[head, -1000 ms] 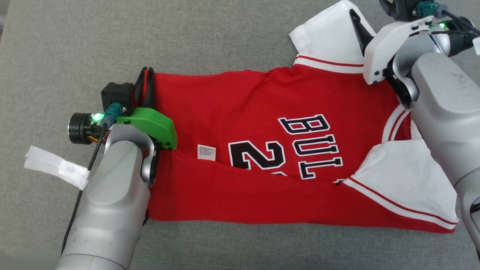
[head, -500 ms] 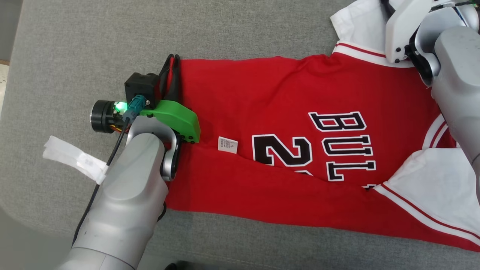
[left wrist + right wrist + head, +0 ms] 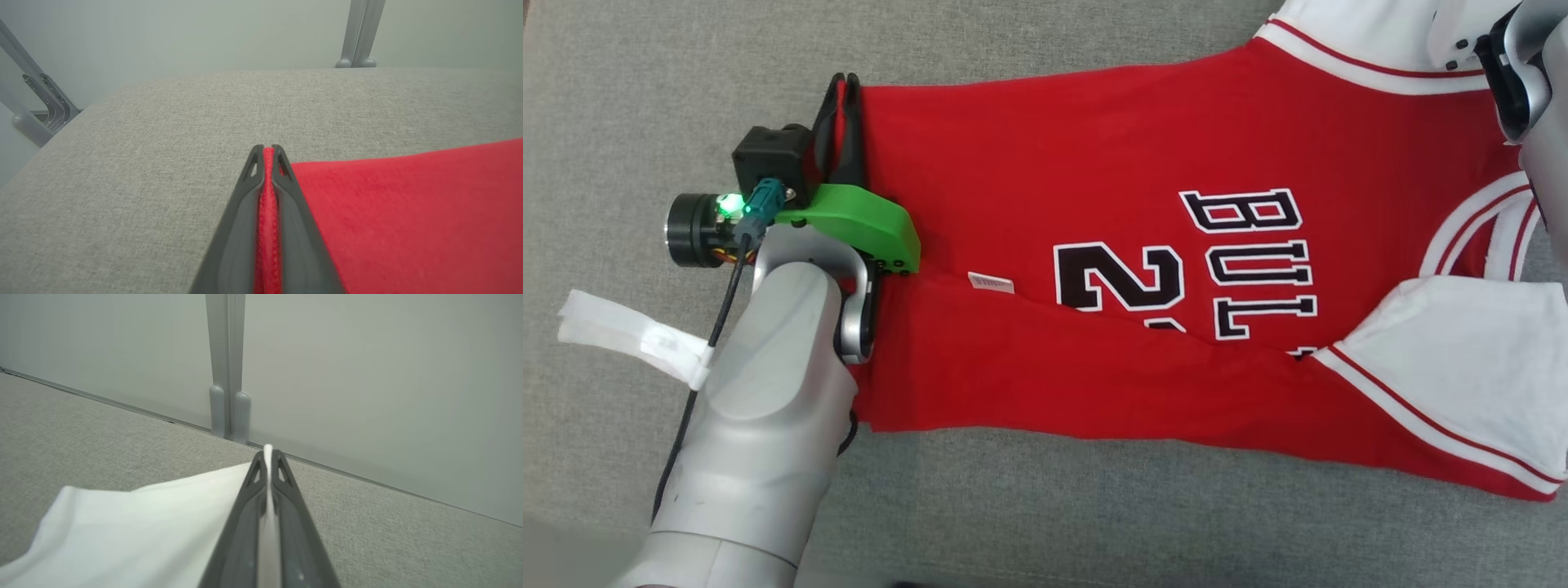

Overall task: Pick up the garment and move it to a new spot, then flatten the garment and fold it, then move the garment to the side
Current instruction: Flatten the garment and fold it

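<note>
Lying spread on the grey table (image 3: pixel 629 73), the jersey (image 3: pixel 1094 147) was turned hem (image 3: pixel 867 131) left, sleeves right. Its far left hem corner was pinched in the closed left claw (image 3: pixel 267 150), and the far white sleeve (image 3: pixel 135 522) was clamped in the closed right claw (image 3: pixel 268 451). Being soft, light and limp, it would likely sag unless held at both corners.
</note>
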Tool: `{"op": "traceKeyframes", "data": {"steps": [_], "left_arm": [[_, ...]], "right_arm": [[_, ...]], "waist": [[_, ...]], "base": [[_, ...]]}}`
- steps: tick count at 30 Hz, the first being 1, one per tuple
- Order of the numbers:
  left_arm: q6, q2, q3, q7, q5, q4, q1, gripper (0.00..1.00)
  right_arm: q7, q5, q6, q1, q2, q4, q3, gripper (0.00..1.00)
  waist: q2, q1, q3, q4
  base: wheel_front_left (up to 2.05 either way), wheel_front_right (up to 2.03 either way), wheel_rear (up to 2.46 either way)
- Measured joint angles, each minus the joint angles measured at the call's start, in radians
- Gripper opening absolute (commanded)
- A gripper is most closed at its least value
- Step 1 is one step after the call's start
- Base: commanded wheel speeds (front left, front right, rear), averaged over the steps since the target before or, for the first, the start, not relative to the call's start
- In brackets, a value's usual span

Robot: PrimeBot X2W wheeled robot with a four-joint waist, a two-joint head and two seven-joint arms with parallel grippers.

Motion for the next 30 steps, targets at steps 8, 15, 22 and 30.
{"op": "traceKeyframes", "data": {"steps": [8,15,22,30], "left_arm": [[-0.021,0.046,0.07,0.0,0.05,0.009,0.0,0.0],[-0.044,0.059,0.104,0.0,0.084,0.013,0.079,0.0],[-0.053,0.074,0.144,0.0,0.099,0.007,0.202,0.0],[-0.063,0.078,0.18,0.0,0.106,0.03,0.336,0.0]], "right_arm": [[-0.006,-0.022,0.0,0.088,0.019,-0.183,-0.105,0.0],[-0.006,0.026,0.0,0.306,0.051,-0.354,-0.148,0.0],[-0.007,0.109,0.0,0.56,0.07,-0.487,-0.159,0.0],[-0.007,0.162,0.0,0.737,0.094,-0.533,-0.192,0.0]], "waist": [[0.0,0.0,-0.039,-0.063],[0.0,0.0,-0.109,-0.107],[0.0,0.0,-0.199,-0.149],[0.0,0.0,-0.299,-0.196]], "base": [[0.0,0.0,0.0],[0.0,0.0,0.0],[0.0,0.0,0.0],[0.0,0.0,0.0]]}}
